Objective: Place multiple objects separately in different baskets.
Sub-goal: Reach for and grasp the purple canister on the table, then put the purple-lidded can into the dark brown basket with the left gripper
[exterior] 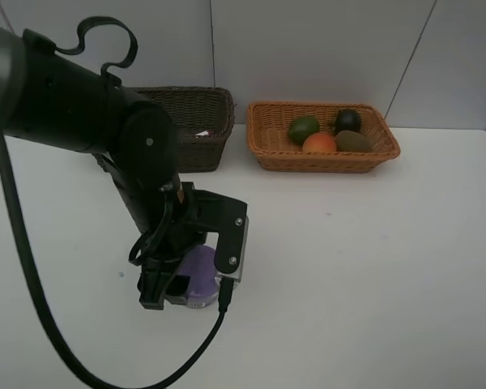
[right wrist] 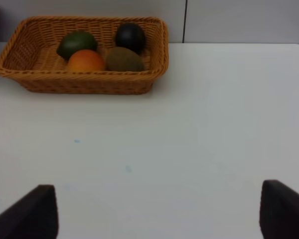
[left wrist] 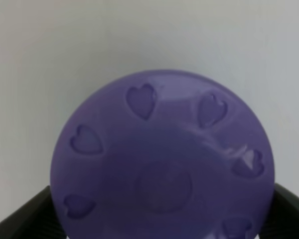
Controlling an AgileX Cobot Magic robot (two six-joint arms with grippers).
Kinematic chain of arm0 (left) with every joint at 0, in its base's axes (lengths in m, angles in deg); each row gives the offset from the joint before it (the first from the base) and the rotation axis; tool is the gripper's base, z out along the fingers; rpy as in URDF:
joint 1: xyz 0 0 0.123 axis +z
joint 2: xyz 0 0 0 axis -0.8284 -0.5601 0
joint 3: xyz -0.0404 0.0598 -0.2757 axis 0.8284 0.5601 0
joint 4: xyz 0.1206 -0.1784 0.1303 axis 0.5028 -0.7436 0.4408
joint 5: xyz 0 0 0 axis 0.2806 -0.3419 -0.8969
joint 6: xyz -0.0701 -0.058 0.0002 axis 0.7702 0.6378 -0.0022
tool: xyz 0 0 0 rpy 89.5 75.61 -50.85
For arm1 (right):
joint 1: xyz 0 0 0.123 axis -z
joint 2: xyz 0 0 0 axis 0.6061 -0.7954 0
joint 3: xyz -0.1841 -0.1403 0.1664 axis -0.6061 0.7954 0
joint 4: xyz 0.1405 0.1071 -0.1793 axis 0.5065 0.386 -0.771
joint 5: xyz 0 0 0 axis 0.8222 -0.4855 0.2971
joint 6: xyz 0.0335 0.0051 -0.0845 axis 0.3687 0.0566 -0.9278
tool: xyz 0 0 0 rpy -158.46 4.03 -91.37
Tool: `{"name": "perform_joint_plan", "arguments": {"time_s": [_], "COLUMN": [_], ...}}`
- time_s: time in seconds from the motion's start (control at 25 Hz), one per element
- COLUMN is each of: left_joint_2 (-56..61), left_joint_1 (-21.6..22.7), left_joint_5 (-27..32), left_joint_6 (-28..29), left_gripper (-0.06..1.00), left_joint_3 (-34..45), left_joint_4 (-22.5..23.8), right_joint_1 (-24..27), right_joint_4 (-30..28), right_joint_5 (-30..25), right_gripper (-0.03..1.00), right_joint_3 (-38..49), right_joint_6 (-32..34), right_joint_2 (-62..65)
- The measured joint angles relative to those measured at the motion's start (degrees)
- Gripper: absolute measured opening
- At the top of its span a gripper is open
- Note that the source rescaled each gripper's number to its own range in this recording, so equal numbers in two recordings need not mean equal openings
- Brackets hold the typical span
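Purple-lidded jar [exterior: 199,274] sits on the white worktop [exterior: 373,267], near its front left, well apart from both baskets. Left gripper [exterior: 193,285] is straddling it: jaws wide, one dark finger [left wrist: 25,216] showing at each side of the lid in the left wrist view, not clamped as far as I can tell.

Step in hand, my read: close on the jar, then carry it to the dark brown basket [exterior: 193,126].
- Lid is a round, glossy plastic disc with embossed hearts round the rim and a raised centre boss. Slick and curved, so centre the jaws across the full width before closing, or it'll squirt out sideways.
- Grip low enough to catch the body, not just the lid edge. The body is mostly hidden under the gripper, so I can't tell its material.
- Lift straight up, clear the basket wall, release low.

Dark basket: deep, tight dark weave, something white and red just visible inside. Light orange basket [exterior: 322,158] beside it: shallow, open wicker, holding lime [exterior: 303,129], peach [exterior: 319,143], mangosteen [exterior: 347,120], kiwi [exterior: 353,141], packed close together.

Right gripper [right wrist: 154,211]: jaws wide, holding nothing, hovering over bare worktop.
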State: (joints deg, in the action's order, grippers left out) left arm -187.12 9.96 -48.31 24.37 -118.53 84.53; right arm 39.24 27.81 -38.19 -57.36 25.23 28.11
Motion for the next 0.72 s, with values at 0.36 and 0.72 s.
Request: {"name": "perform_joint_plan", "arguments": {"time_s": [0.36,0.72], "left_joint_2": [3.99,6.10], "left_joint_1": [0.41,6.64], "left_joint_5": [1.53,7.59], "left_joint_6": [0.00,3.22], "left_gripper": [0.97,0.97], "left_joint_3": [0.00,-6.68], "left_joint_4": [1.74,1.90], "right_joint_1": [0.00,0.00], "right_joint_4": [0.00,0.00], "right_joint_5": [0.00,0.00], "right_gripper": [0.94,0.94], "right_joint_3": [0.00,0.00], "right_joint_6": [0.00,0.00], "right_joint_2": [0.00,0.00]}}
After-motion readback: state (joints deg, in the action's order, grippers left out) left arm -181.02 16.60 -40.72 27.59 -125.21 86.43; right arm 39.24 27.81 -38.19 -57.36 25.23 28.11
